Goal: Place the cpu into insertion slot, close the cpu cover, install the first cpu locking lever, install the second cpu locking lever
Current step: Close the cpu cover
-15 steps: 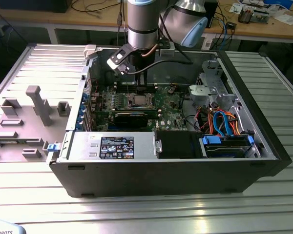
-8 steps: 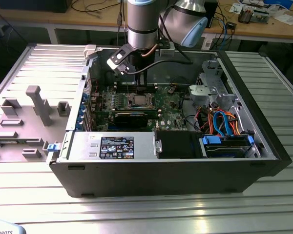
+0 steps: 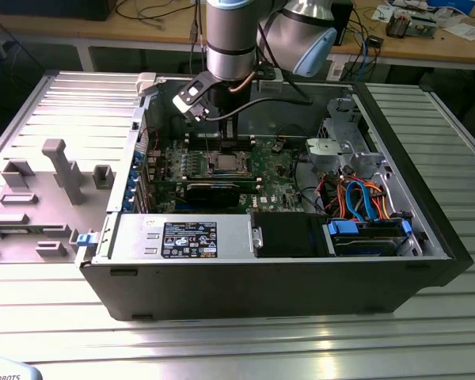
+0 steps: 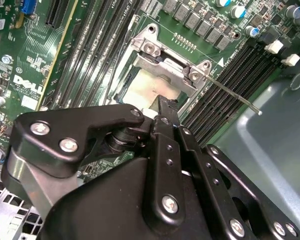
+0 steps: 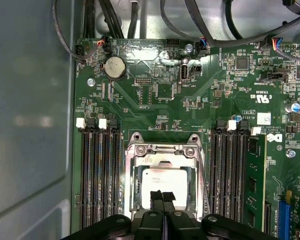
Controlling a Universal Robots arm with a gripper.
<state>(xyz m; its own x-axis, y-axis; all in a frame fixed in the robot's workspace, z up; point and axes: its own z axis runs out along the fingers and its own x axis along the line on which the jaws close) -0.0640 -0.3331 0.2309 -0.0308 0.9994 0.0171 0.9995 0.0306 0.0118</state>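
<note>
At the exterior view's left a grey fixture tray lay on the ribbed metal table, its left side cut off by the frame. Just beside it stood the open computer case, with the green motherboard flat inside.

Near the frame's centre the arm came down from the top edge, its upper part out of frame. The gripper hung over the insertion slot, where the chip showed as a small silver square.

In the first wrist view the cpu sat in the slot. The cpu cover lay down around it, framing it through its window. The gripper had its fingers pressed together with nothing visible between them, and they hid the chip's near edge. Whether the tips touched the chip could not be told.

In the second wrist view the gripper's black body blocked only the near part of the socket, and a thin locking lever stuck out over the memory slots.

At the exterior view's right, orange and blue cables crowded the drive bay.
</note>
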